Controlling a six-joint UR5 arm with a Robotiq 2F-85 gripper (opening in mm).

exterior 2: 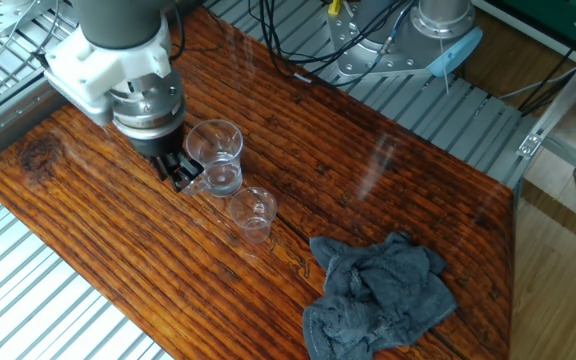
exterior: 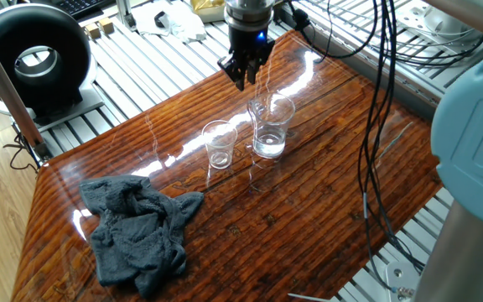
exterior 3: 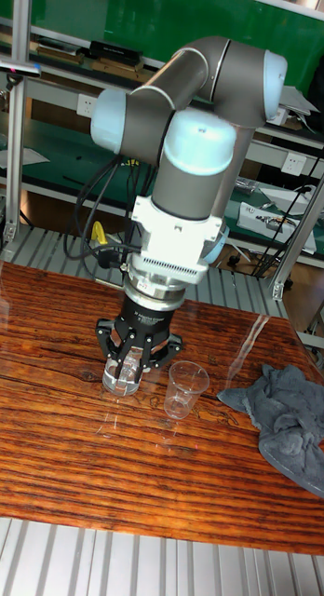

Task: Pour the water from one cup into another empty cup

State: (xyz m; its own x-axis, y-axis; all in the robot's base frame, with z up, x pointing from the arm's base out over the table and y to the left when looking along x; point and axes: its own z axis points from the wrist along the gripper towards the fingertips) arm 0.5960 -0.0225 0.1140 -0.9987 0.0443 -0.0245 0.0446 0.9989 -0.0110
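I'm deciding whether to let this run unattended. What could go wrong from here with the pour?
The gripper is still higher than the mug, off to its handle side; a slightly off approach might nudge the mug and slosh the water.

The tumbler stands close to the mug, so tilting the mug could knock it over.

The tumbler is narrower than the mug, so the pour may spill onto the table.

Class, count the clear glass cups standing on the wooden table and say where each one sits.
2. The handled mug stands by the gripper; the small tumbler stands beside it, nearer the grey cloth.
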